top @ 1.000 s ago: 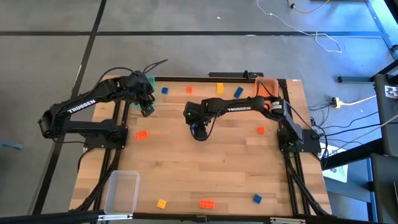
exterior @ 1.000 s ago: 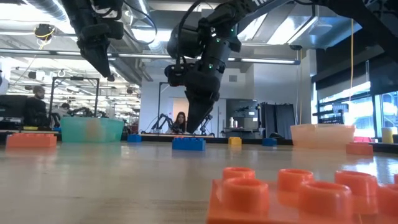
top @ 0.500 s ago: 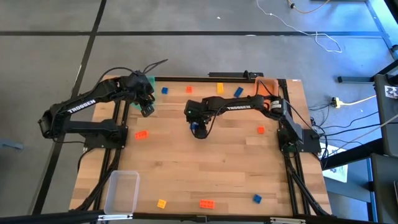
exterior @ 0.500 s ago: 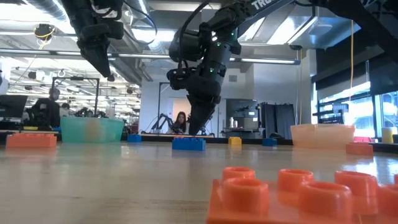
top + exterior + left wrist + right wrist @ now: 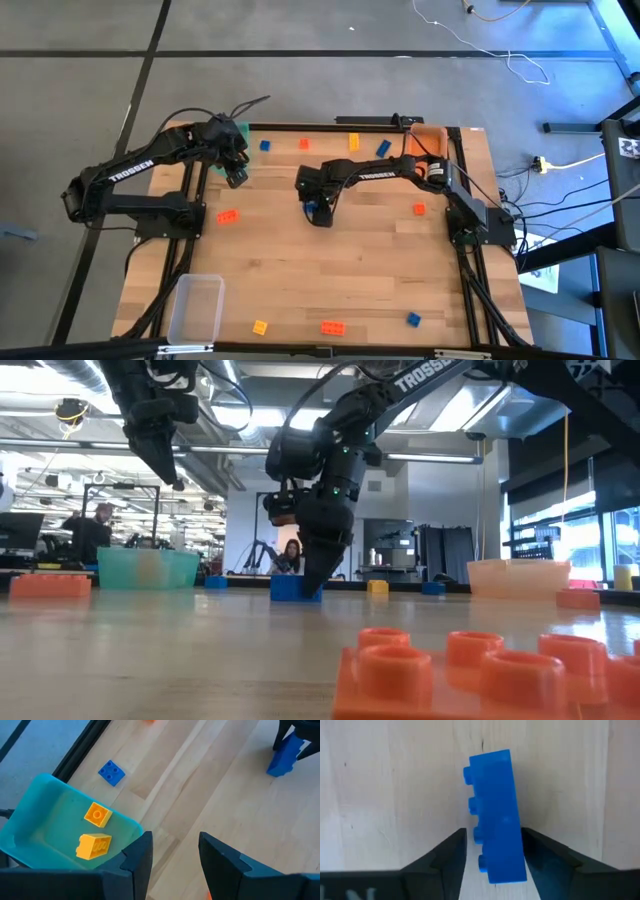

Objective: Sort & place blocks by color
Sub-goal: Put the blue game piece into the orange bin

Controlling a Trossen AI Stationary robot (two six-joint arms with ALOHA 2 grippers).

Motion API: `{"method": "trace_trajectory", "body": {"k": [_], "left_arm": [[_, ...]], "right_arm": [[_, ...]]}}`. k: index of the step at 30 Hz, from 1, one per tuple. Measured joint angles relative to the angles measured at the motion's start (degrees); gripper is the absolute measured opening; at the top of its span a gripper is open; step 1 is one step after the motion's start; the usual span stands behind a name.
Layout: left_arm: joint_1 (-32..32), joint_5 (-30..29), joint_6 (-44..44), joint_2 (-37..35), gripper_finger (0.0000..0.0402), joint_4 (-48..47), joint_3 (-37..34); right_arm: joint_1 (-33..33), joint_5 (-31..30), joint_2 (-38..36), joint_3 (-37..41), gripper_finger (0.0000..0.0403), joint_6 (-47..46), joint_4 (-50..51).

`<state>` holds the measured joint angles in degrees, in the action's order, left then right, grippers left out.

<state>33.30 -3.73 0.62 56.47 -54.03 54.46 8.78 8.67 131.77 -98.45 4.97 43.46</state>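
Observation:
A blue brick (image 5: 495, 815) stands tipped on one long side on the wooden table, near its middle (image 5: 312, 209). My right gripper (image 5: 492, 840) has come down over it and is open, with one finger on each side of the brick (image 5: 295, 588). My left gripper (image 5: 175, 845) hangs open and empty above the table's far left, by the green bin (image 5: 30, 810). Two yellow bricks (image 5: 97, 814) lie in that bin. Other small blue, yellow and red bricks lie scattered on the table. My right gripper comes at the blue brick from above, pointing down, fingers along its length. One finger (image 5: 540, 855) lies against the brick's flat side opposite the studs (image 5: 519, 845). A strip of wood shows between the other finger (image 5: 445, 855) and the studs. The brick rests on the table.
Along the far edge lie a blue brick (image 5: 265, 145), a red one (image 5: 304, 144), a yellow one (image 5: 353, 141) and a blue one (image 5: 383, 148), with an orange bin (image 5: 430, 135) at the far right. A clear bin (image 5: 196, 305) stands near left. Several bricks lie along the near edge.
My right gripper has come down toward the table onto the blue brick. The brick, which lay flat, has tipped up onto its side and shifted slightly toward the table's left. My left arm has kept still.

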Motion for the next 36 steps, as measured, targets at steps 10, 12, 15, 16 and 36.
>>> {"method": "trace_trajectory", "body": {"k": [10,12,15,16,36], "left_arm": [[0.0,0.0,0.0,0.0,0.0150,0.0,0.0],[0.0,0.0,0.0,0.0,0.0150,0.0,0.0],[0.0,0.0,0.0,0.0,0.0150,0.0,0.0],[0.0,0.0,0.0,0.0,0.0150,-0.1,0.0],[0.0,0.4,6.4,0.2,0.0150,4.0,0.0]], "right_arm": [[0.1,2.0,-0.5,-0.3,0.0092,-0.1,0.6],[0.0,0.4,-1.1,-1.3,0.0092,-0.3,1.8],[-0.1,-1.4,-2.0,-3.1,0.0092,-0.5,7.3],[0.0,-2.3,-2.6,-3.9,0.0092,-0.5,9.6],[9.0,-32.5,-25.5,-11.3,0.0092,-31.9,46.9]]}}
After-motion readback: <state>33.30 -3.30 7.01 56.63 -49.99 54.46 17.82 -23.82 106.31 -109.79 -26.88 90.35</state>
